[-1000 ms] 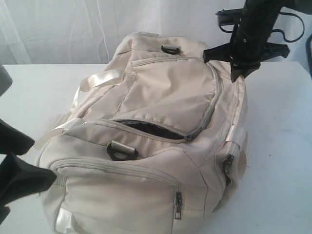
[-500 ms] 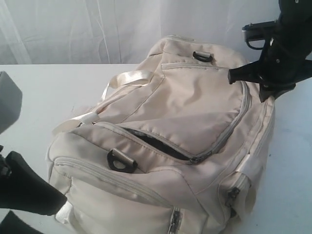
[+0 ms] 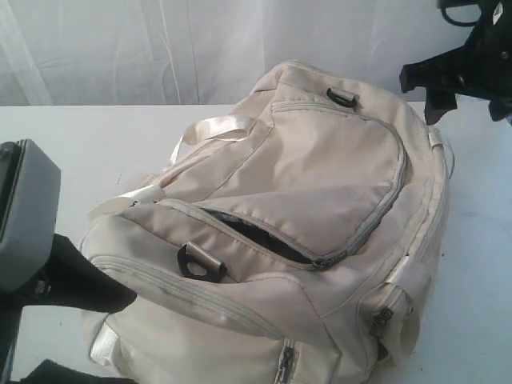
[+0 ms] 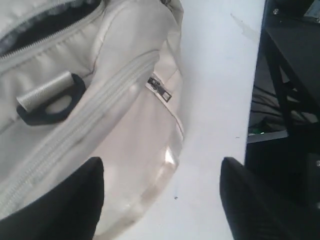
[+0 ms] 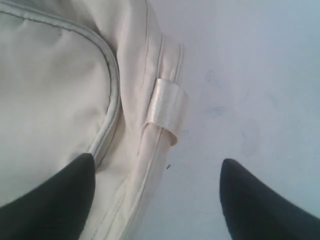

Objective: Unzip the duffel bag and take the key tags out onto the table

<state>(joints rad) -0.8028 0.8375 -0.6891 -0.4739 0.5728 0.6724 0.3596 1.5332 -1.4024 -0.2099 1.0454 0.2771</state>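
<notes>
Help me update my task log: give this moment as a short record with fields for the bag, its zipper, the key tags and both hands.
duffel bag: lying on the table
top zipper: partly open, dark lining showing in the gap
key tags: none in view
left hand: open, at one end of the bag, holding nothing
right hand: open, above the bag's side edge, holding nothing
task stage: tags not yet out

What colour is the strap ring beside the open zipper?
Black strap ring, best seen in left wrist view.
</notes>
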